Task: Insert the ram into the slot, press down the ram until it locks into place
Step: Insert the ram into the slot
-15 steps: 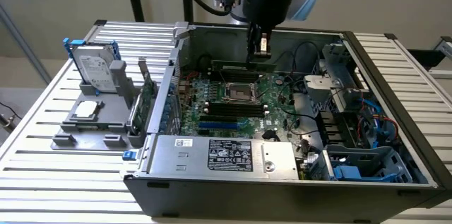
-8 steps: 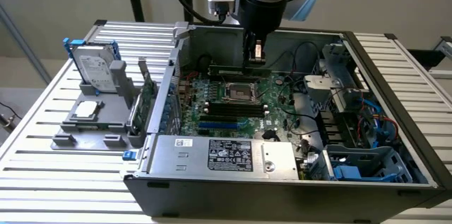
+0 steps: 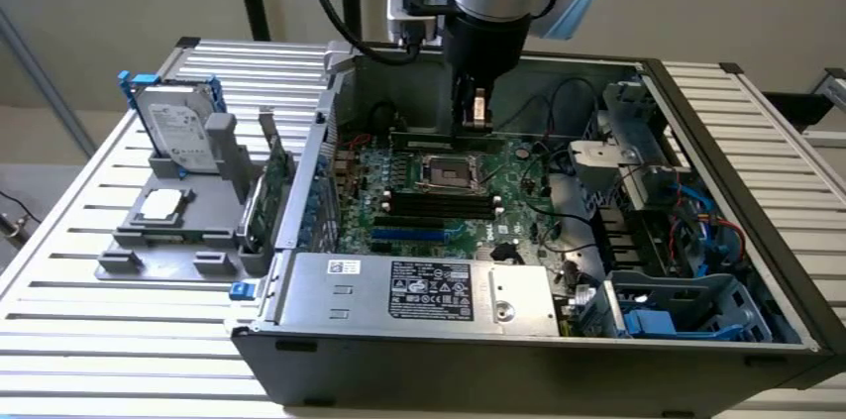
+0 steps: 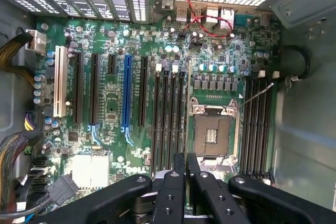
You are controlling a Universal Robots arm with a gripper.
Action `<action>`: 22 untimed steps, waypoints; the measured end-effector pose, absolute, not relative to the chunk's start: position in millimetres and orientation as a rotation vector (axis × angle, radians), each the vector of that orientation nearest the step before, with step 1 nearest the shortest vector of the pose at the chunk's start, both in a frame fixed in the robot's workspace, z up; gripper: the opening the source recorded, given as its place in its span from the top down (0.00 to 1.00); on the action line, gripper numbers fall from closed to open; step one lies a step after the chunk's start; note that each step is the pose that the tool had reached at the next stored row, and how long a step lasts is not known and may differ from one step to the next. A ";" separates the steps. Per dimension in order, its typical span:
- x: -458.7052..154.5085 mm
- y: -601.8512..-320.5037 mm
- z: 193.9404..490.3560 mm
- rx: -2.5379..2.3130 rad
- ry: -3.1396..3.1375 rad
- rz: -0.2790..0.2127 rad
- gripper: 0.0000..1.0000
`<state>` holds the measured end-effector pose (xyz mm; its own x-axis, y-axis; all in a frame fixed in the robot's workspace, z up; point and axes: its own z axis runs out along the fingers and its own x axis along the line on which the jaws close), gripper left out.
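Observation:
My gripper (image 3: 474,127) hangs inside the open computer case, over the far part of the motherboard (image 3: 396,231). Its fingers (image 4: 176,182) stand almost together, shut on the ram (image 3: 437,135), a thin green stick that lies level under the fingertips in the exterior view. In the wrist view the ram sits edge-on between the fingers and cannot be made out. Long black memory slots (image 4: 169,119) run in parallel beside the processor socket (image 4: 211,135), with a second group of slots (image 4: 256,124) on its other side. The slots (image 3: 430,206) look empty. The ram is above the board, apart from any slot.
A blue slot (image 4: 126,93) and black card slots (image 4: 86,90) lie further along the board. Cables (image 3: 661,221) and drive cages crowd the case at the exterior view's right. A grey fixture (image 3: 172,231) outside at the left holds a hard drive (image 3: 178,132) and an upright green card (image 3: 273,191).

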<state>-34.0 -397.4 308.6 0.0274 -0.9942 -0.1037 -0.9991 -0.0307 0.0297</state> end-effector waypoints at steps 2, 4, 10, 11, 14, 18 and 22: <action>-34.0 -397.4 305.0 -2.214 2.151 0.147 0.87; -34.1 -397.6 301.4 -2.214 2.151 0.147 0.87; -34.1 -399.0 290.5 -2.215 2.151 0.146 0.87; -34.1 -399.4 288.7 -2.215 2.151 0.146 0.87; -34.0 -400.9 283.2 -2.216 2.152 0.145 0.87; -34.0 -402.8 275.9 -2.216 2.153 0.143 0.87; -34.1 -404.8 270.3 -2.219 2.156 0.137 0.87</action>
